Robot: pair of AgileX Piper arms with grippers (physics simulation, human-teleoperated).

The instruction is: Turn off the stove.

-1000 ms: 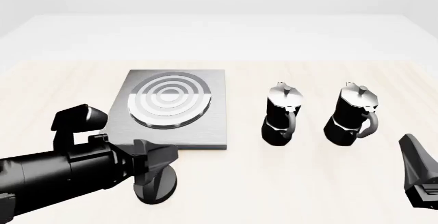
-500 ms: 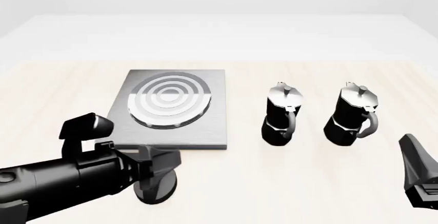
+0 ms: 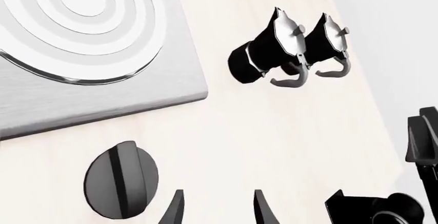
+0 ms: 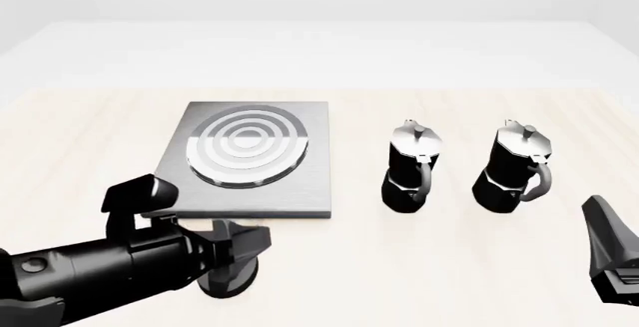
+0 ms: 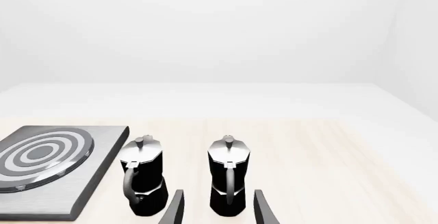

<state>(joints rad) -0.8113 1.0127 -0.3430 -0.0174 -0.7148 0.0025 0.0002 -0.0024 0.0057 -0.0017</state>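
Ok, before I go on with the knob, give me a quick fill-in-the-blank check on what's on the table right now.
1. The number of moka pots standing right of the stove is ____.
2. The left gripper has its fingers ____, with nothing between them.
3. The black knob sits off the plate, on the ____.
4. The arm nearest the knob is the ____ one.

Missing words: two; open; table; left

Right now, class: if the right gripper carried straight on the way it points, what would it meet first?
Probably the nearer moka pot: in its wrist view it stands between the open right gripper fingers, just ahead. The exact depth is uncertain.
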